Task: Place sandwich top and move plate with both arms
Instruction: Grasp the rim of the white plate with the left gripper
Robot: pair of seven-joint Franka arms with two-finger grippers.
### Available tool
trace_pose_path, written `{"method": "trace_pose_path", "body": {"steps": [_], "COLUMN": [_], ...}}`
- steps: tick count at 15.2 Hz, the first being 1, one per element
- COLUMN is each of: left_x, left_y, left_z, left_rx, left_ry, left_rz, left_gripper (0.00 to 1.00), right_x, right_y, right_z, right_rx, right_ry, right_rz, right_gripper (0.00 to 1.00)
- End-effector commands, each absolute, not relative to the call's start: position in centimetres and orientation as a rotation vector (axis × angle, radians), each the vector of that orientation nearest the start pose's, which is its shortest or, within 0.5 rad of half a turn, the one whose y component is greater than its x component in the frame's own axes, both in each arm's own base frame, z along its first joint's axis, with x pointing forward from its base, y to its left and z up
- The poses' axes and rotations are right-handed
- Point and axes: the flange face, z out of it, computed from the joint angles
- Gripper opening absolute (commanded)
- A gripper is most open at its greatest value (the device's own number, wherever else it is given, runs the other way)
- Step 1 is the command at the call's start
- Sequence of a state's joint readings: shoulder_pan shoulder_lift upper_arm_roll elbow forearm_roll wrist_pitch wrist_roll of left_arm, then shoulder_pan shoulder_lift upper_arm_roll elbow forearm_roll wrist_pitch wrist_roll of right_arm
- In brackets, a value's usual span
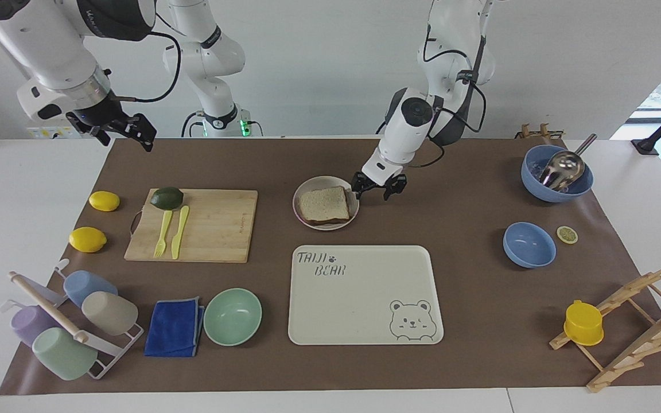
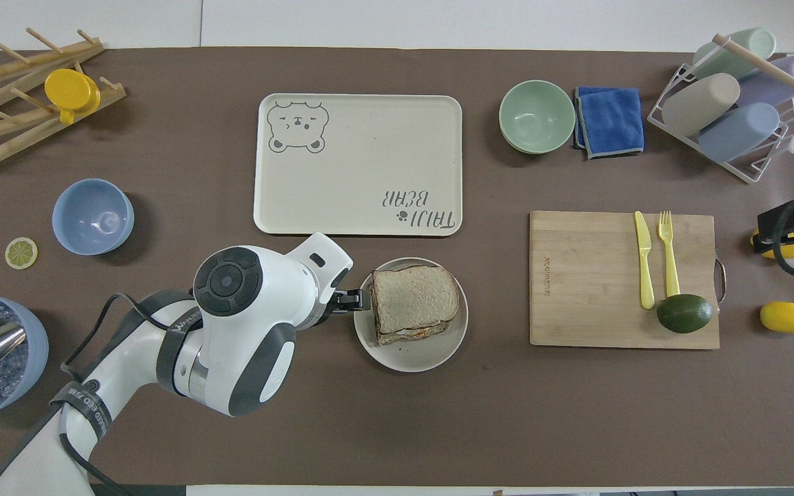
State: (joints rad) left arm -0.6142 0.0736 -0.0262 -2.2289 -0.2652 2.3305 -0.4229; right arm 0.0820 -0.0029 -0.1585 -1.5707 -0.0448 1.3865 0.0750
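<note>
The sandwich top [image 1: 323, 203] is a plain pale brown slice lying on a stacked sandwich on the small round cream plate [image 1: 325, 227], in the middle of the mat. Both show in the overhead view, the slice [image 2: 414, 296] on the plate [image 2: 411, 362]. My left gripper [image 1: 373, 188] is open and low beside the plate's rim, on the side toward the left arm's end; in the overhead view [image 2: 349, 301] its tips reach the rim. My right gripper [image 1: 135, 129] waits raised over the mat's edge at the right arm's end, also seen in the overhead view [image 2: 793, 224].
A cream bear-print tray [image 1: 365, 298] lies farther from the robots than the plate. A wooden cutting board [image 1: 210, 229] with an avocado, fork and knife is toward the right arm's end. A mint bowl [image 1: 232, 316], blue bowls [image 1: 529, 245], lemons and racks stand around.
</note>
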Motion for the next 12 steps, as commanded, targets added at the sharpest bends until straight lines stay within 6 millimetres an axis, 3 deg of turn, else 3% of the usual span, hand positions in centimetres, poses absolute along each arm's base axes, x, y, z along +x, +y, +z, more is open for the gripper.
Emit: {"method": "trace_pose_path", "body": {"steps": [1,3,6,12], "left_x": [42.3,42.3,42.2,41.8], "left_y": [-33.5,-33.5,-33.5,-34.2], "left_z": [32.1,31.7,31.5,30.6], "left_rx": [-3.34,-3.339,-3.355,-3.364], "left_ry": [0.109,0.149,0.145,0.14], "left_rz": [0.13,0.137,0.159,0.179], "left_gripper": [0.8,0.73,0.61,0.49], "right_x": [52.9,52.9,52.7,52.7], "right_y": [-4.4,-5.6,-5.8,-5.0], "right_z": [61.3,61.3,61.3,61.4], "right_rx": [-3.139,-3.132,-3.128,-3.129], "right_ry": [0.208,0.236,0.238,0.216], "right_rz": [0.284,0.278,0.288,0.285], "right_gripper": [1.0,1.0,1.0,1.0]}}
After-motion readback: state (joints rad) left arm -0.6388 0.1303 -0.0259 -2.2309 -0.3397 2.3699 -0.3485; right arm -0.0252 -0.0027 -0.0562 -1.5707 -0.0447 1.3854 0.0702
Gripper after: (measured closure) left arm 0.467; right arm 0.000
